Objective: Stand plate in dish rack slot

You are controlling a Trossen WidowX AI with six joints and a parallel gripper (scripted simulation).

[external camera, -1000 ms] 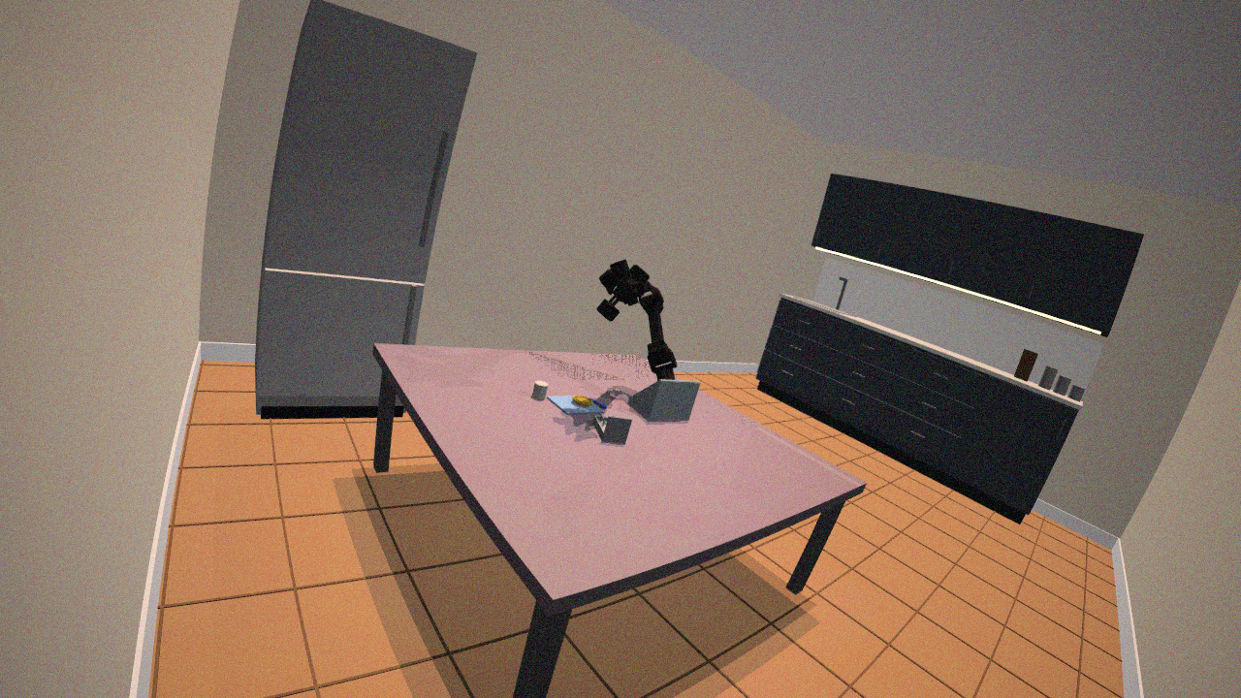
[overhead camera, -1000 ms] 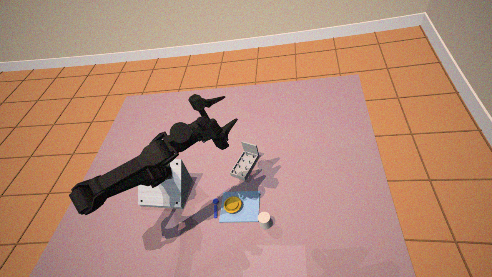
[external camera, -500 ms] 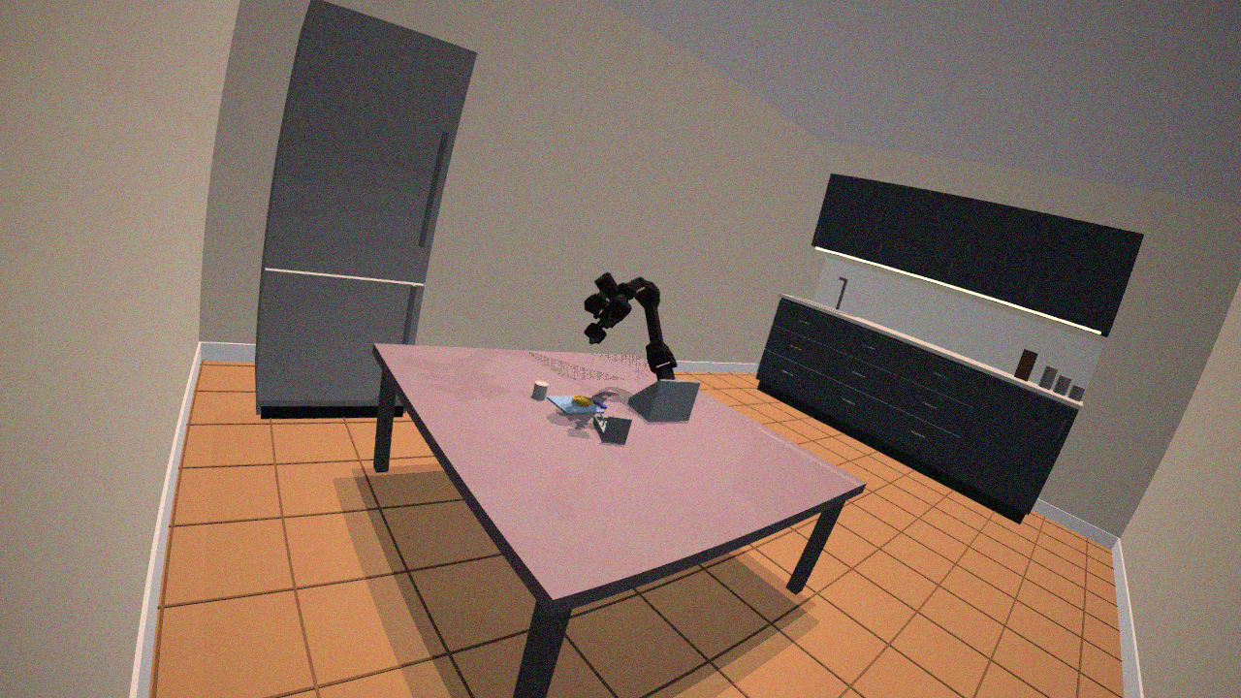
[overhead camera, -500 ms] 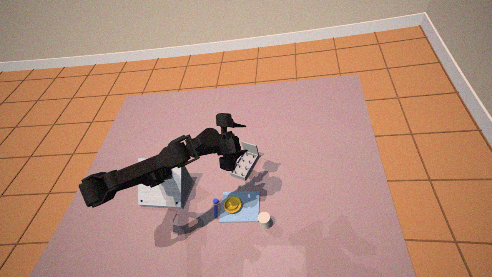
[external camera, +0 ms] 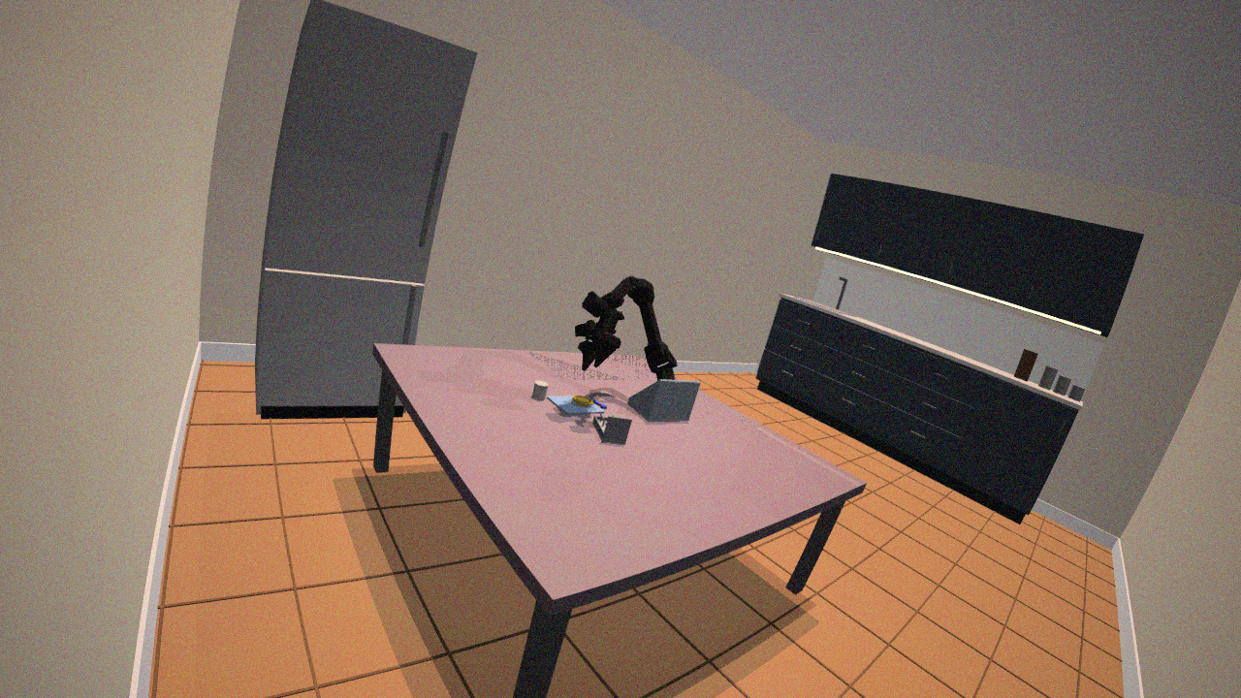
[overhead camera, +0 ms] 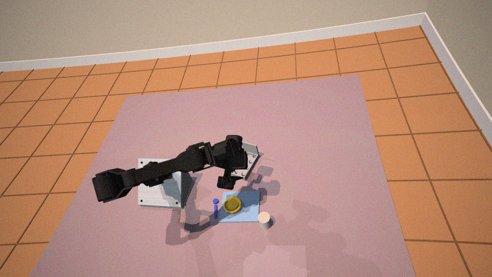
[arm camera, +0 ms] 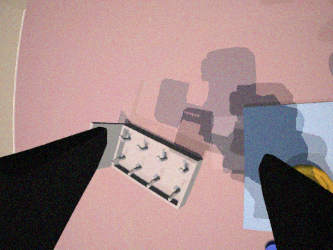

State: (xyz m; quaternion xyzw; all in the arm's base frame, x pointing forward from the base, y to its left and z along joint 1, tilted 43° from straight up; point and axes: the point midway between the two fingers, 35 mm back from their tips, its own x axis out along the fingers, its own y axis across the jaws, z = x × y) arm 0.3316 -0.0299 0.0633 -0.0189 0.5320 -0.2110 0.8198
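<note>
Round yellow plates point(overhead camera: 232, 204) point(external camera: 582, 400) point(arm camera: 313, 175) below pincer: one
White pegged dish racks point(overhead camera: 252, 164) point(external camera: 615, 431) point(arm camera: 191, 184): one
Pale cylinders point(overhead camera: 264, 219) point(external camera: 539, 390): one

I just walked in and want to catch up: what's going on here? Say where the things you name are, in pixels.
A robot arm is over the table with its gripper point(overhead camera: 237, 178) point(external camera: 589, 365) point(arm camera: 185, 149) open, holding nothing. The yellow plate point(overhead camera: 232, 204) point(external camera: 582, 400) lies flat on a blue mat point(overhead camera: 250, 212) point(arm camera: 257, 205), so it isn't in the dish rack point(overhead camera: 252, 148) point(external camera: 617, 430) point(arm camera: 190, 187) yet. The arm is probably about to go for the plate.
</note>
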